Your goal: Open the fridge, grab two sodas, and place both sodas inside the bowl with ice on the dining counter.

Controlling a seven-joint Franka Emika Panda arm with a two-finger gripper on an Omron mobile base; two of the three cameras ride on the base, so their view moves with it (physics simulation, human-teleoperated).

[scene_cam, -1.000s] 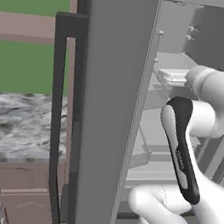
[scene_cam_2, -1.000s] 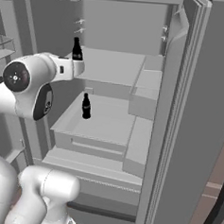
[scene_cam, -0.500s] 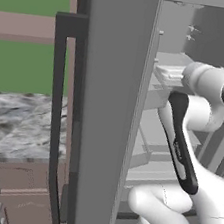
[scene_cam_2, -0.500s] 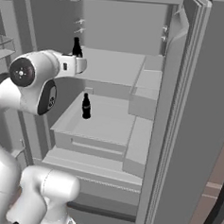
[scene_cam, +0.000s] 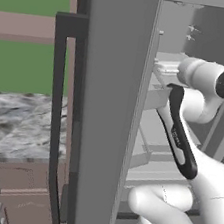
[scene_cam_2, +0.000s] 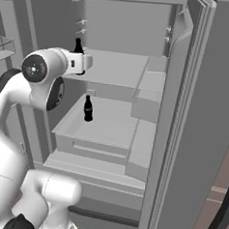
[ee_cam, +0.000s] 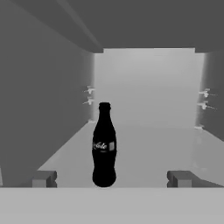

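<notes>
**Hand closes in on the upper-shelf soda**

Since a second ago our wrist has pushed deeper into the open grey steel fridge (scene_cam_2: 193, 117), and the hand now reaches the upper shelf.

In the hand view, the slim near-black soda bottle with a narrow neck (ee_cam: 104, 146) stands upright on the pale grey upper shelf (ee_cam: 148, 148), a little left of centre between our fingertips (ee_cam: 43, 178). Our two-finger gripper (ee_cam: 111, 179) has its fingers spread wide apart, nothing between them, and the bottle is still beyond the tips. Bare shelf lies to both sides of the bottle, with more room on its right; the side walls and back wall stand well apart from it.

From the right base view, that same bottle (scene_cam_2: 78, 47) peeks out just behind our white hand. A second near-black soda bottle (scene_cam_2: 88, 109) stands upright on the lower shelf (scene_cam_2: 110, 128), near its left edge, with open floor around it.

From the left base view, the open grey door with its long dark vertical handle (scene_cam: 56, 126) stands edge-on beside our arm, and a grey-white marbled worktop (scene_cam: 17, 121) lies beyond it.
</notes>
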